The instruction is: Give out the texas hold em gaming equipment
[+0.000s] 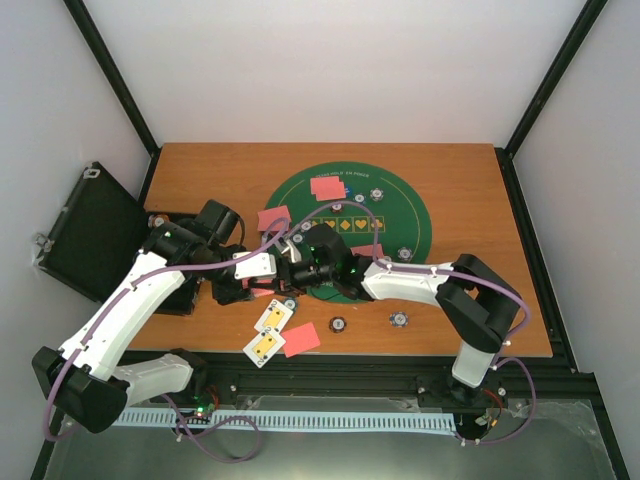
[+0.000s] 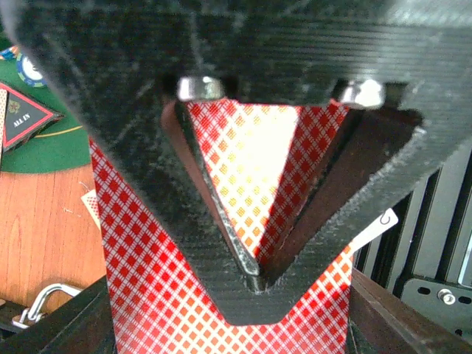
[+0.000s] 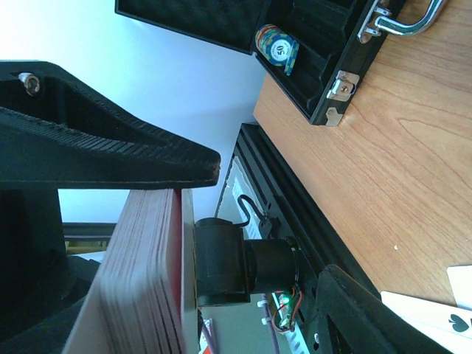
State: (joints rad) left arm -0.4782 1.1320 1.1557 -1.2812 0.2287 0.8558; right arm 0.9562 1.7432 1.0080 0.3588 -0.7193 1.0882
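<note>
My right claw (image 1: 296, 268) is part open at the deck of cards (image 3: 140, 287), with the upper finger by the deck's edge. My left claw (image 2: 254, 274) is holding the red-backed deck between its fingers. A triangle marker (image 2: 18, 118) lies up-left of the left claw on the green mat (image 2: 44, 151). The black case (image 3: 221, 22) is beyond the right claw, with a striped chip (image 3: 276, 48) inside.
</note>
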